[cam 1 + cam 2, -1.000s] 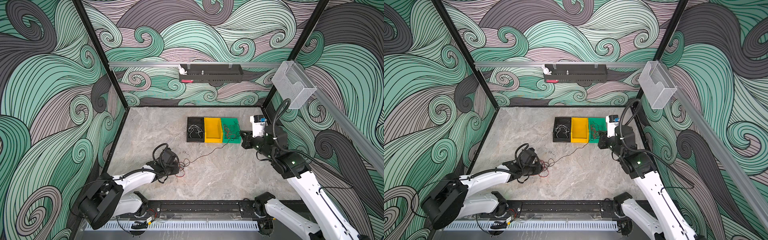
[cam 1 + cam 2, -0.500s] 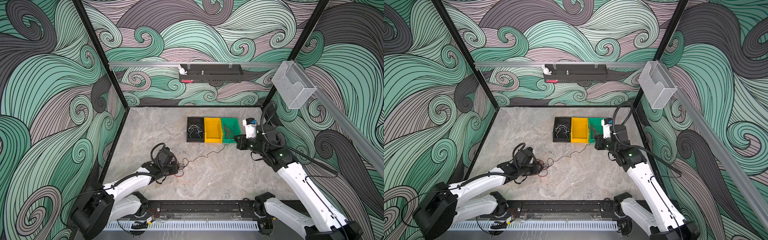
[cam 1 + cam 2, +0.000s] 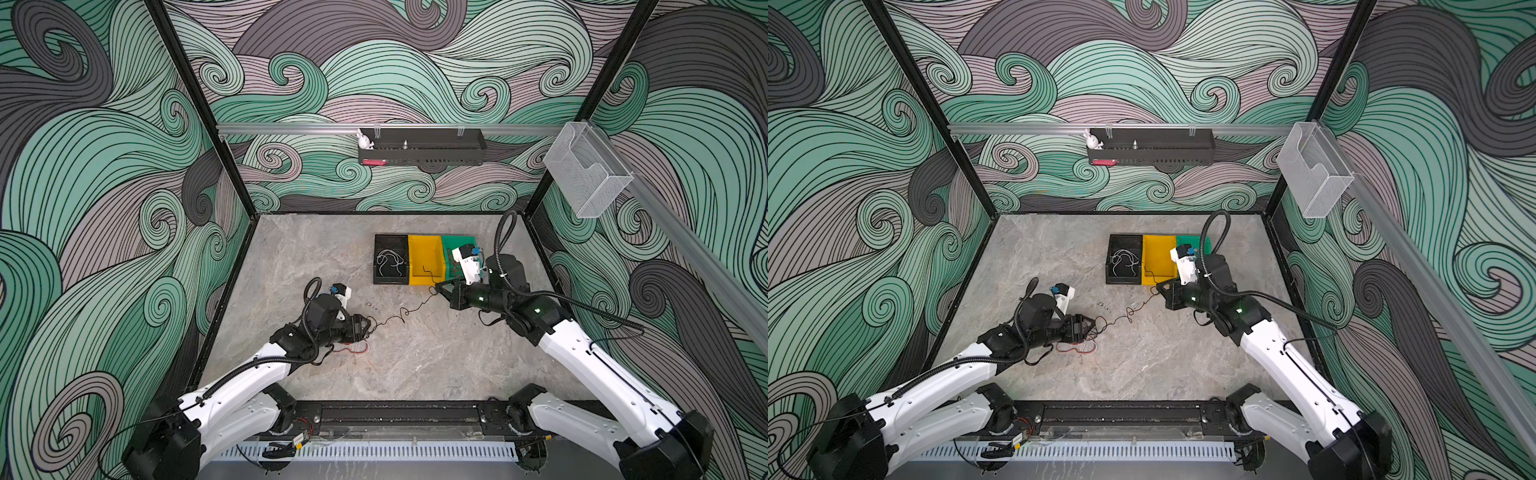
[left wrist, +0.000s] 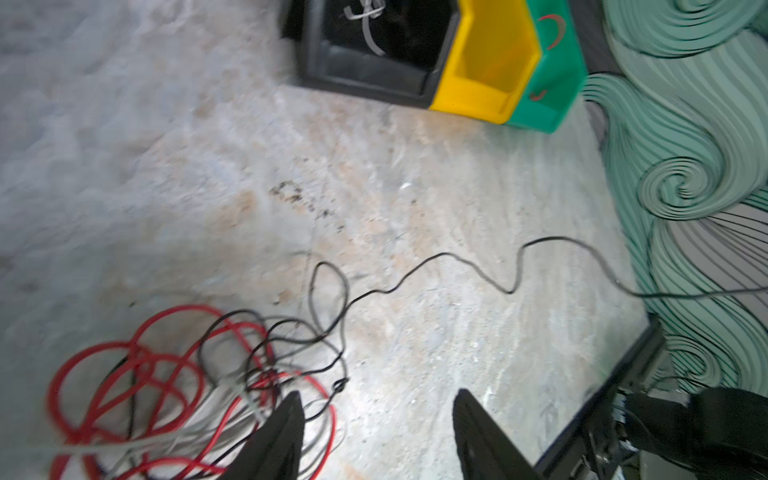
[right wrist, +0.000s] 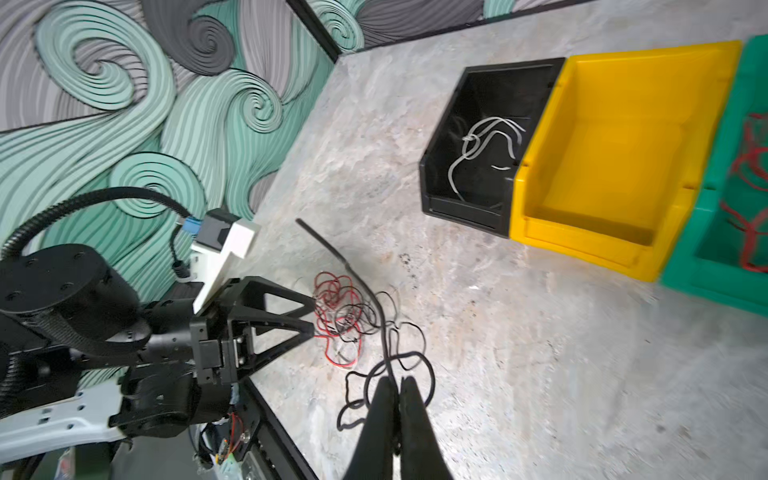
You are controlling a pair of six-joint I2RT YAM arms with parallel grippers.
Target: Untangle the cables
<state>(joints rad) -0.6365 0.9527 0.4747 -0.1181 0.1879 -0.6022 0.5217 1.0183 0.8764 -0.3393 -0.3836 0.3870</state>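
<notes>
One black cable (image 4: 446,254), clamped in the closed right gripper (image 5: 397,386), trails to the tangled cables (image 4: 166,365) just beside the left gripper (image 4: 377,397), jaws parted.

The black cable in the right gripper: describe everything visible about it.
The black cable is a thin, flexible wire, kinked into loose waves. The right gripper is shut on it near one end; a short tail sticks out past the jaws. It runs slack over the table into the tangle of red, black and white cables, beside the open left gripper.
</notes>
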